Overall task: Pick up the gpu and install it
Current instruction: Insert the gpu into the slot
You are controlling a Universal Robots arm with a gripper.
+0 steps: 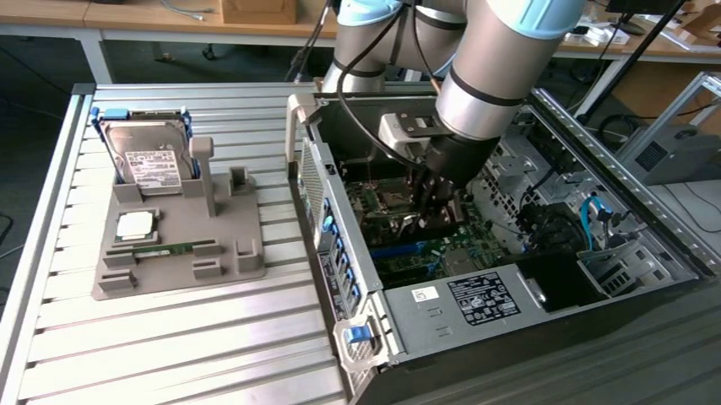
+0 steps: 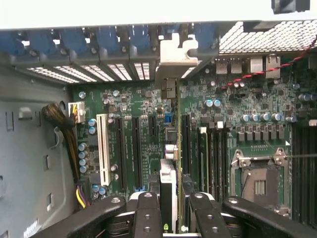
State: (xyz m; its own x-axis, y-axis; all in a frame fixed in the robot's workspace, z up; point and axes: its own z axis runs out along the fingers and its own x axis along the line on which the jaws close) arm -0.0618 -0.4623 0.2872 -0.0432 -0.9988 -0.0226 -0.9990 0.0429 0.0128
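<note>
The gpu [image 2: 168, 186] is gripped edge-on in the half-closed end effector [image 2: 174, 218], long axis lined up w/ the mobo slots [image 2: 136, 148], bracket [image 2: 174, 52] twd the case rear [image 2: 74, 42].

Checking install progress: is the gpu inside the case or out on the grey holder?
Inside: the gpu stands edge-on over the motherboard, gripped by the tool, bracket toward the rear slots. Fully seated: cannot tell.
</note>
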